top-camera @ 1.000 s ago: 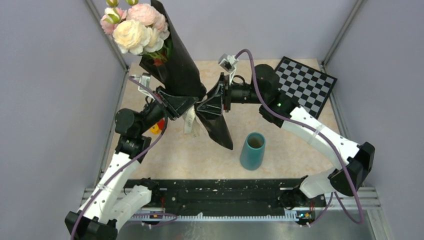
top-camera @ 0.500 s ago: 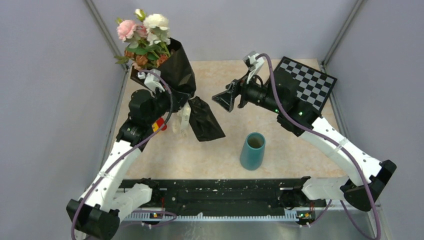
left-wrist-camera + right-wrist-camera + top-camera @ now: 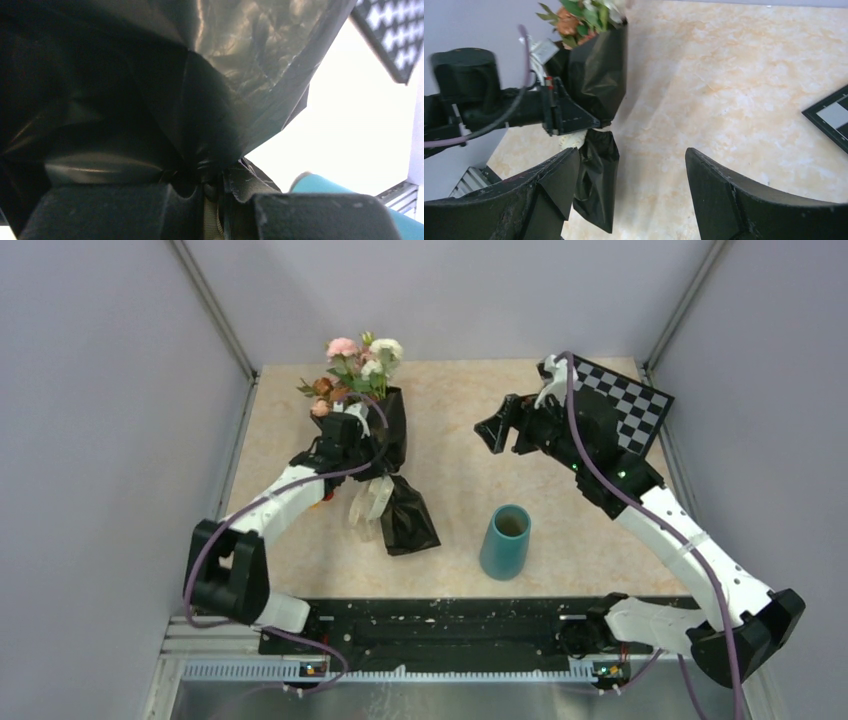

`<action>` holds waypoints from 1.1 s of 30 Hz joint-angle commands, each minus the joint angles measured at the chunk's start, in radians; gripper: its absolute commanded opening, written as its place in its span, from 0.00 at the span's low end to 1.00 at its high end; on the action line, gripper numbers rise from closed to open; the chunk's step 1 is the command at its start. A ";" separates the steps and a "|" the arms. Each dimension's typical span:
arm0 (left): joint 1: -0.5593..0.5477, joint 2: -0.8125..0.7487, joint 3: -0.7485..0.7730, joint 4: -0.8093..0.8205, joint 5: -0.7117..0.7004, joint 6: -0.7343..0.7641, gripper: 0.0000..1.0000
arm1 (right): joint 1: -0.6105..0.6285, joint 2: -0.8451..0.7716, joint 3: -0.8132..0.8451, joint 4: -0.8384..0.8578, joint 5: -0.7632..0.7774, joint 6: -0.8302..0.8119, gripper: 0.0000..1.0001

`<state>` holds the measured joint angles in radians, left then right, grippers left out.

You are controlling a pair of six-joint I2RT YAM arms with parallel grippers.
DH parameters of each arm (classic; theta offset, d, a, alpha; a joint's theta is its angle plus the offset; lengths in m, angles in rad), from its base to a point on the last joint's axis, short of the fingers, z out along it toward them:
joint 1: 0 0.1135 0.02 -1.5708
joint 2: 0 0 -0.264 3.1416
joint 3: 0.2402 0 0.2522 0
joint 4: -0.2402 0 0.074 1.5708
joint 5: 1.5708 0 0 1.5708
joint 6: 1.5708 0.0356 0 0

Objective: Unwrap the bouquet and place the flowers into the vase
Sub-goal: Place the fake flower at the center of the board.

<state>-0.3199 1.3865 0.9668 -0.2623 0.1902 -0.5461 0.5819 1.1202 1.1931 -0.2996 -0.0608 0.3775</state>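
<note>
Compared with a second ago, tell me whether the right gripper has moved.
Yes. The right gripper pulled back rightward off the bouquet, toward the checkerboard, which stayed put.

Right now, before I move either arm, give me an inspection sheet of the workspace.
Surface: beige marbled table, no damage seen.
Job's things: bouquet left rear, wrapped, ribbon tied; flowers inside it; vase upright, no flowers in it.
Clutter: checkerboard, right rear corner.
Grippers: left gripper shut on the bouquet; right gripper open, holding nothing, apart from the bouquet.
Cables: purple cable along each arm, no snag seen.
Surroundings: grey walls, metal frame posts.
</note>
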 commanded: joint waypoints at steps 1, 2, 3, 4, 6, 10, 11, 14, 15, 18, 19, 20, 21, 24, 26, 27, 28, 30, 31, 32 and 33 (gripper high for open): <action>-0.002 0.128 0.056 0.080 0.044 0.019 0.00 | 0.001 -0.069 -0.013 -0.006 0.038 -0.011 0.79; -0.003 0.152 0.059 0.092 0.046 0.016 0.00 | 0.000 -0.073 -0.016 -0.011 0.042 -0.012 0.79; -0.003 0.171 0.059 0.107 0.043 0.013 0.00 | 0.001 -0.081 -0.020 -0.014 0.044 -0.011 0.79; -0.003 0.182 0.059 0.124 0.038 0.011 0.00 | 0.001 -0.087 -0.024 -0.013 0.043 -0.011 0.79; -0.004 0.206 0.071 0.125 0.026 0.015 0.00 | 0.001 -0.098 -0.035 -0.015 0.043 -0.010 0.79; -0.005 0.277 0.123 0.095 0.027 0.021 0.00 | 0.000 -0.101 -0.060 -0.012 0.038 -0.002 0.79; -0.005 0.296 0.134 0.089 0.031 0.024 0.00 | 0.001 -0.099 -0.067 -0.011 0.038 0.002 0.79; -0.007 0.348 0.177 0.054 0.030 0.038 0.00 | 0.001 -0.095 -0.074 -0.012 0.043 0.003 0.78; -0.007 0.362 0.190 0.043 0.027 0.042 0.00 | 0.001 -0.097 -0.076 -0.014 0.049 0.003 0.78; -0.007 0.391 0.220 0.031 0.024 0.046 0.00 | 0.001 -0.098 -0.085 -0.015 0.056 0.001 0.78; -0.008 0.398 0.227 0.030 0.027 0.045 0.00 | 0.001 -0.097 -0.088 -0.014 0.073 -0.001 0.78; -0.008 0.403 0.234 0.028 0.030 0.044 0.00 | 0.000 -0.096 -0.090 -0.014 0.080 -0.001 0.78; -0.008 0.407 0.239 0.026 0.031 0.044 0.00 | 0.000 -0.094 -0.091 -0.014 0.081 -0.001 0.78; -0.008 0.415 0.254 0.015 0.032 0.046 0.11 | 0.001 -0.087 -0.093 -0.015 0.081 -0.003 0.78; -0.008 0.416 0.259 0.008 0.032 0.046 0.22 | 0.001 -0.082 -0.094 -0.013 0.081 -0.002 0.78; -0.008 0.416 0.261 0.005 0.032 0.046 0.28 | 0.001 -0.080 -0.095 -0.013 0.081 -0.002 0.78; -0.008 0.415 0.265 0.000 0.032 0.047 0.32 | 0.001 -0.078 -0.095 -0.011 0.081 -0.002 0.78; -0.008 0.412 0.272 -0.011 0.032 0.050 0.40 | 0.001 -0.074 -0.095 -0.009 0.079 -0.003 0.78; -0.008 0.410 0.276 -0.015 0.031 0.051 0.45 | 0.000 -0.072 -0.095 -0.009 0.078 -0.002 0.78; -0.008 0.406 0.277 -0.019 0.031 0.052 0.49 | 0.001 -0.069 -0.095 -0.009 0.078 -0.002 0.78; -0.008 0.401 0.279 -0.022 0.029 0.054 0.52 | 0.001 -0.068 -0.094 -0.008 0.079 -0.003 0.78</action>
<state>-0.3252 1.7954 1.2011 -0.2852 0.2199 -0.5091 0.5819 1.0443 1.0992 -0.3386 0.0067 0.3775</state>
